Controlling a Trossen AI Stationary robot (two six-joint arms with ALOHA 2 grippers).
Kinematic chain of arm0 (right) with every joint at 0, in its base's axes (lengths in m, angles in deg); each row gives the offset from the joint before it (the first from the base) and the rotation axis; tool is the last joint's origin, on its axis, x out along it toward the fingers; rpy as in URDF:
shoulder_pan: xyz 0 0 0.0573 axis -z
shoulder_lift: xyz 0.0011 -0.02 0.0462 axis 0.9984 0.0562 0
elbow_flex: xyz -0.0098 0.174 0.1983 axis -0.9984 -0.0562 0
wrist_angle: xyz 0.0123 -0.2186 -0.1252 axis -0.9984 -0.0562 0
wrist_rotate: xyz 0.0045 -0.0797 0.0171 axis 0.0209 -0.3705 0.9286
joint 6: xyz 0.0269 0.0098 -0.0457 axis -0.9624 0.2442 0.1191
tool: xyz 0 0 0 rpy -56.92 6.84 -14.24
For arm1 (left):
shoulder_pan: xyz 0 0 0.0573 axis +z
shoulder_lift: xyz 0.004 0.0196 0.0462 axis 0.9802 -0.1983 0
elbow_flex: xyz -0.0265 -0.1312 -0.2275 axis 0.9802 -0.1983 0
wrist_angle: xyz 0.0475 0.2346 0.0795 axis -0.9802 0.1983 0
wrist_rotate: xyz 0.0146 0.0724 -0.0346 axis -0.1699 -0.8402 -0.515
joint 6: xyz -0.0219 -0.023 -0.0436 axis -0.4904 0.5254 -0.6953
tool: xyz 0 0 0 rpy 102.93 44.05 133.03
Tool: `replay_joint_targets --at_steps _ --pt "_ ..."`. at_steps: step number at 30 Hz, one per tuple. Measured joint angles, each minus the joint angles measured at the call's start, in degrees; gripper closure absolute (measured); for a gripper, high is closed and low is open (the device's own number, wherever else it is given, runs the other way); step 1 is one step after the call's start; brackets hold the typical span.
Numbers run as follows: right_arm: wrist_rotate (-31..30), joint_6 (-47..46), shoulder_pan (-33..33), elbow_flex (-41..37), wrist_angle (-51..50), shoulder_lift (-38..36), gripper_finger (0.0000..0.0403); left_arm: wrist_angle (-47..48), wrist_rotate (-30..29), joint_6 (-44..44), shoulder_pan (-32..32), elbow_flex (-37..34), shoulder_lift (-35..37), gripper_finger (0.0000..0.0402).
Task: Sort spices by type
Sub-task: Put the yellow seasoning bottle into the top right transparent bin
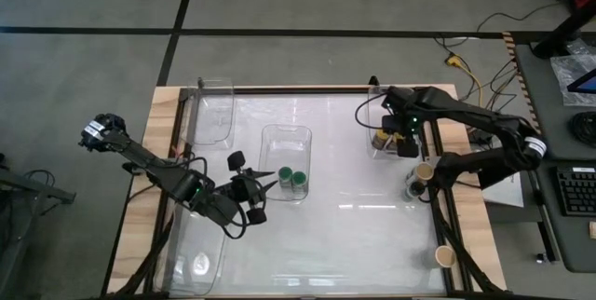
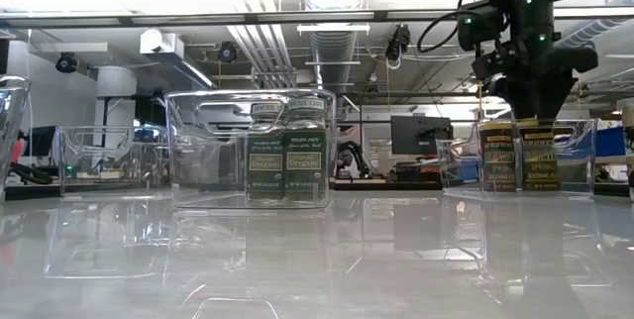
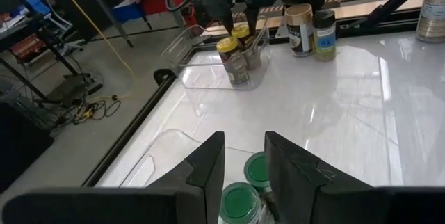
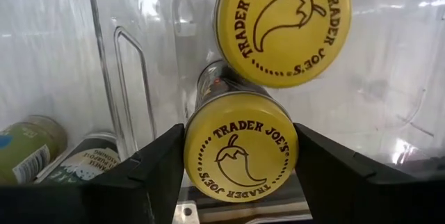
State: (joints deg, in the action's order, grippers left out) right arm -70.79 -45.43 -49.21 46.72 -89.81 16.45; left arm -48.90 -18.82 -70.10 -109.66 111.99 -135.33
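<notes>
Two green-lidded spice jars (image 1: 292, 178) stand side by side in the middle clear bin (image 1: 285, 134). My left gripper (image 3: 243, 144) hovers just left of them, mostly closed, with nothing between its fingers; the green lids (image 3: 240, 200) show below it. At the far right, my right gripper (image 4: 240, 154) points down into another clear bin (image 2: 584, 160) and is shut on a yellow-lidded jar (image 2: 540, 156). A second yellow-lidded jar (image 4: 281, 26) stands right beside it in the same bin. My right gripper pinches the yellow lid by its rim (image 4: 193, 147) between its two fingers, one on each side. The fingers come from above, pointing down. The jar is upright inside the bin, its base level with the neighbouring jar's base; whether it rests on the bin's floor I cannot tell.
A tan-lidded jar (image 1: 425, 170) and a black-lidded jar (image 1: 414, 188) stand at the table's right edge, and another tan-lidded jar (image 1: 445, 256) nearer the front. Clear bins stand at the far left (image 1: 216, 109) and near left (image 1: 196, 253).
</notes>
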Motion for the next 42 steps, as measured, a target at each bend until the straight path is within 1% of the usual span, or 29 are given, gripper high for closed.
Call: replay_joint_targets --at_steps 3,9,16,24,35,42 --pt "-0.02 0.03 0.0 -0.06 0.3 0.46 0.0172 -0.02 0.0 -0.18 -0.02 0.0 0.0 0.0313" --pt "-0.04 0.01 0.0 -0.16 1.14 0.68 0.0157 -0.02 -0.02 -0.87 0.0 0.0 0.0 0.0313" --pt "-0.48 0.21 0.0 -0.87 1.49 0.57 0.0165 -0.02 -0.04 -1.11 0.0 0.0 0.0 0.0313" --pt "-0.61 0.04 0.0 -1.11 1.1 0.66 0.0147 -0.04 -0.02 -1.36 -0.02 0.0 0.0 0.0313" --pt "-1.11 -0.03 0.0 -1.11 1.46 0.66 0.0159 -0.04 -0.02 -1.36 -0.02 0.0 0.0 0.0313" --pt "-1.64 -0.1 -0.02 -1.11 2.08 0.66 0.0138 -0.04 -0.02 -1.36 -0.02 0.0 0.0 0.0313"
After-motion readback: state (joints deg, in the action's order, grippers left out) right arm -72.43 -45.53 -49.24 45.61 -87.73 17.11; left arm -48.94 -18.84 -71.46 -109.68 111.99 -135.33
